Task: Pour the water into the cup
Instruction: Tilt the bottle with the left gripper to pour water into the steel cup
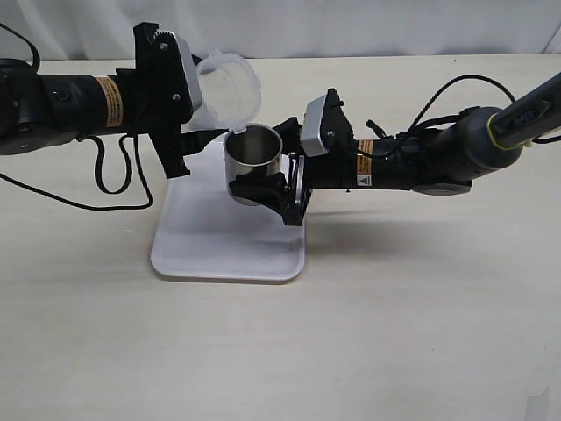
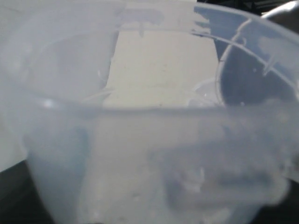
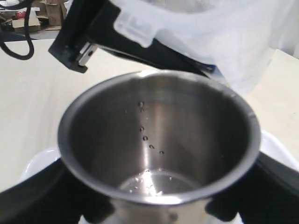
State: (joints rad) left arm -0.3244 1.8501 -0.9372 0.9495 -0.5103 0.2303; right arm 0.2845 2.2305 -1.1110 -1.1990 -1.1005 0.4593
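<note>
Above tray [image 1: 219, 250]: cup [image 1: 254, 158] upright, clamped in right gripper [image 1: 260, 187], little water [image 3: 154, 183] at bottom. Container [image 1: 228, 83] tipped, mouth just above and beside cup rim, gripped tight by left gripper [image 1: 197, 92]. Left arm nearer for pour.

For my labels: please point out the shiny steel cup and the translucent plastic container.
shiny steel cup [image 1: 254, 167], exterior view, outer wall.
translucent plastic container [image 1: 230, 88], exterior view, inner wall.

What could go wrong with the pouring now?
The tilted plastic container hangs over just one edge of the steel cup, so the pour might miss and splash onto the white tray. Also, the right gripper pinches the shiny cup only by its sides; it could slip or tip.
</note>
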